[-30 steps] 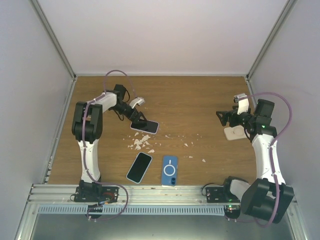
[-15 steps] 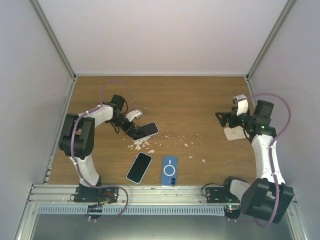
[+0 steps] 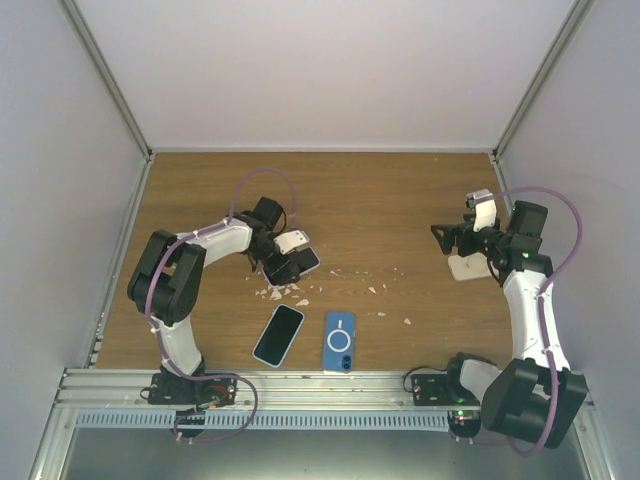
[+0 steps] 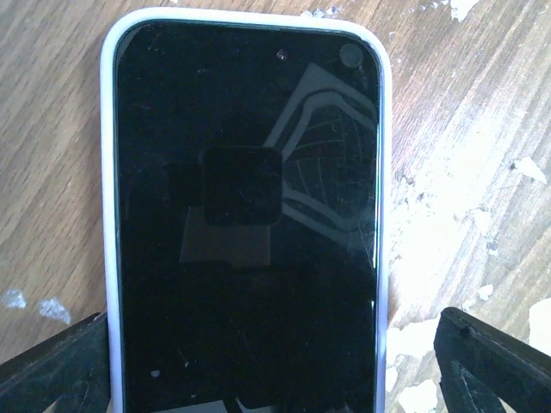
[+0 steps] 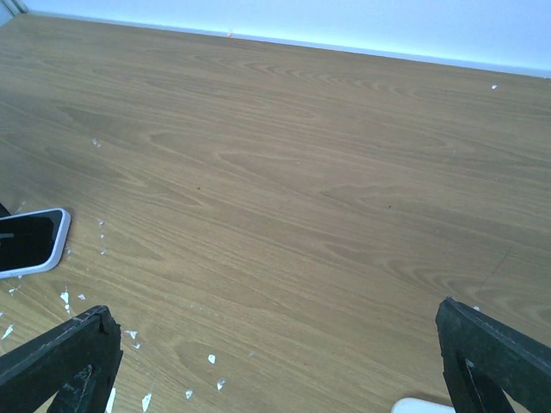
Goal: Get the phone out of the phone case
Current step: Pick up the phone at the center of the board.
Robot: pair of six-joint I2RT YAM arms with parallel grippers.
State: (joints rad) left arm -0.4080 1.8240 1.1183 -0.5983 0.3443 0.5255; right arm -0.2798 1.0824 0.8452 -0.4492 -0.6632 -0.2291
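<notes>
The phone [image 4: 245, 215] lies face up on the wooden table, its black screen ringed by a pale case [image 4: 109, 215]. My left gripper [image 4: 271, 379] hangs close above its lower end, open, with one finger on each side of the case and the left one touching its edge. In the top view the same phone [image 3: 300, 264] is partly covered by the left gripper [image 3: 285, 258]. My right gripper [image 3: 450, 238] stands open at the right, with only bare wood between its fingers [image 5: 60, 361]; the phone [image 5: 30, 241] shows far to its left.
A second dark phone [image 3: 279, 335] and a blue case [image 3: 340, 341] lie near the front edge. A white case [image 3: 468, 266] lies under the right arm. White flakes [image 3: 285, 290] are scattered beside the cased phone.
My left gripper has swung toward the front edge and down from beside the cased phone to directly over it, and the phone has shifted slightly. The right arm has not moved.
</notes>
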